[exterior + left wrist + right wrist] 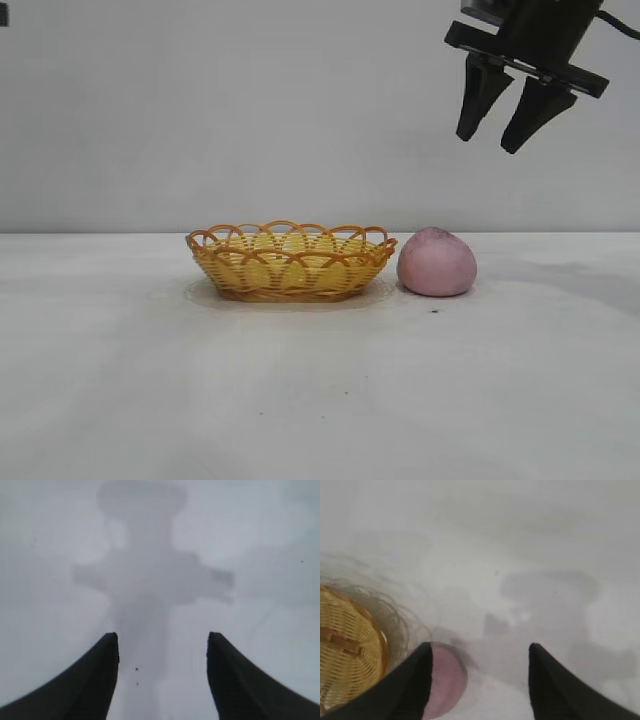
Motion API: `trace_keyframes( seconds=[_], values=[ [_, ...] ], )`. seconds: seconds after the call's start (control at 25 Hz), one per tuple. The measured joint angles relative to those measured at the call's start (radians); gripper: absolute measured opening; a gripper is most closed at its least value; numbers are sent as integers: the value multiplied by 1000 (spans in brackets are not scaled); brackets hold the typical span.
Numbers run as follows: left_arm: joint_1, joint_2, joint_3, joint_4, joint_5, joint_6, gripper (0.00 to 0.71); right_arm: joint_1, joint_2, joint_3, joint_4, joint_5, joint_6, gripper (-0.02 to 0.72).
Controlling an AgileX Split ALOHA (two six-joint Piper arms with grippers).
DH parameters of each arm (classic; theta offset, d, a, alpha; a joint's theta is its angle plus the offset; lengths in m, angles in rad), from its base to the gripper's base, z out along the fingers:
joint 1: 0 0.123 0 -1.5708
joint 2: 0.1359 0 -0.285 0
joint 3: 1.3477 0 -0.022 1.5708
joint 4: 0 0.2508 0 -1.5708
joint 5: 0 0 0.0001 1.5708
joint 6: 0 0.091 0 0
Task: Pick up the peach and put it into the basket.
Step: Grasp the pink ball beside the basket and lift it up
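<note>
The peach sits on the white counter, just beside the basket on its right-hand end, so close they look to be touching or nearly so. Both lie around the middle of the counter. High above and to the right of the peach hangs the right pincer, pointing steeply down, its black fingers spread with nothing between them. The left pincer is over bare counter somewhere out of the front view, fingers spread too and empty, only its shadow beneath it.
</note>
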Motion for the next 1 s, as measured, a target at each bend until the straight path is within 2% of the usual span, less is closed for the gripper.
trace_keyframes(
  seconds=[0.2, 0.36, 0.64, 1.0],
  values=[
    [1, -155, 269, 0, -2, 3, 348, 0, 0, 0, 0, 0, 0, 368],
    [1, -338, 481, -18, -2, 0, 348, 0, 0, 0, 0, 0, 0, 368],
    [1, -774, 809, -45, -100, -1, 348, 0, 0, 0, 0, -4, 0, 368],
    [1, -1396, 1045, -66, -171, -1, 348, 0, 0, 0, 0, -24, 0, 368]
  ],
)
